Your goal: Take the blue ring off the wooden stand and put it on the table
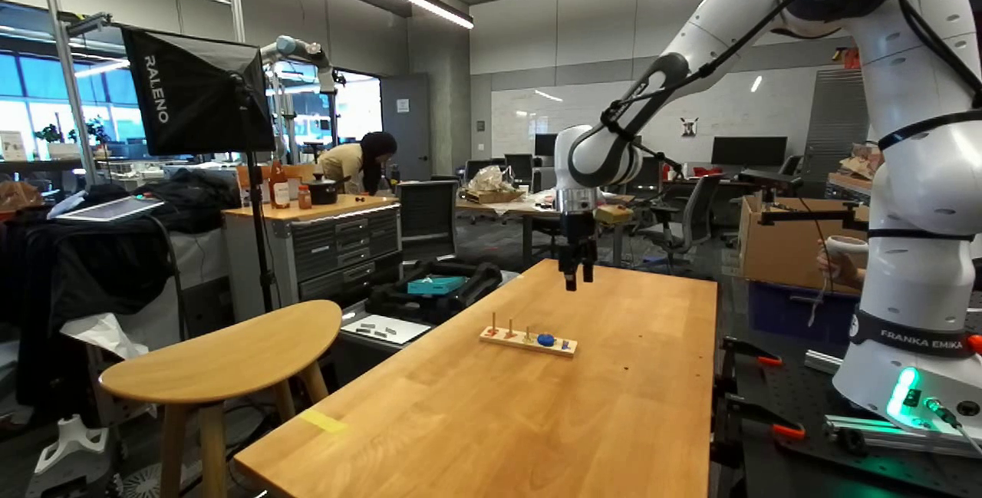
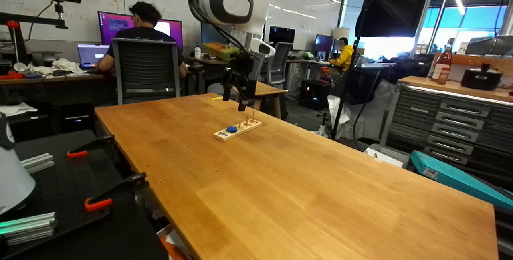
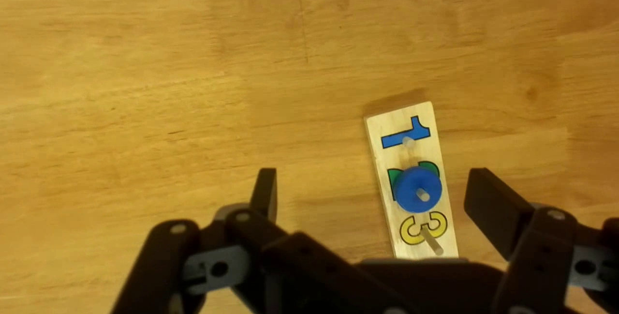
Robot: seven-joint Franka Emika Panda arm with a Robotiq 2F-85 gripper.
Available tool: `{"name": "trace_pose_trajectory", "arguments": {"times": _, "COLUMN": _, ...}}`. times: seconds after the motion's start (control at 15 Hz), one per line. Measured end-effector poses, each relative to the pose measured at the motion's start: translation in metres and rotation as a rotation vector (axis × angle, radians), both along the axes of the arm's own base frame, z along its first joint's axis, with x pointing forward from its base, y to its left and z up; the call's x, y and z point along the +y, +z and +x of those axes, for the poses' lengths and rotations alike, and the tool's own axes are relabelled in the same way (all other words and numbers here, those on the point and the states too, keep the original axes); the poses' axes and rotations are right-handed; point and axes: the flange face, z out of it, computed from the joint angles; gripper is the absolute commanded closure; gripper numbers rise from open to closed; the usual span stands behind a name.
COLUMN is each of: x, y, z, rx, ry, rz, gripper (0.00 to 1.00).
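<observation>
Claw (image 3: 372,181) spread above table (image 3: 145,125); blue ring (image 3: 410,187) on wooden stand (image 3: 399,157).

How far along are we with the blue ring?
Done: at most some lining up, it seems; the gripper is raised over the table, jaws open, with the blue ring framed between them in the wrist view. In hand: nothing; the ring sits on the wooden stand, a peg poking through it. Left: lower, grip the ring, lift it clear of the peg and set it on the table.

The stand (image 3: 396,157) lies on the table (image 3: 193,111), the ring (image 3: 407,184) around its number-2 peg (image 3: 423,195).
</observation>
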Motion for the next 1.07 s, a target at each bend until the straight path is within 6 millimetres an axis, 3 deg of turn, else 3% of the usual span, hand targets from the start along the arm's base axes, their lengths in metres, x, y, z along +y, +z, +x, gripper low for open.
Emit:
{"name": "trace_pose_trajectory", "arguments": {"times": 0.27, "x": 0.016, "y": -0.04, "z": 0.008, "rx": 0.005, "ry": 0.038, "rz": -0.023, "gripper": 0.0}}
{"name": "trace_pose_trajectory", "arguments": {"times": 0.53, "x": 0.041, "y": -0.067, "z": 0.01, "rx": 0.018, "ry": 0.059, "rz": -0.016, "gripper": 0.0}}
{"name": "trace_pose_trajectory", "arguments": {"times": 1.07, "x": 0.063, "y": -0.08, "z": 0.033, "rx": -0.039, "ry": 0.068, "rz": -0.005, "gripper": 0.0}}
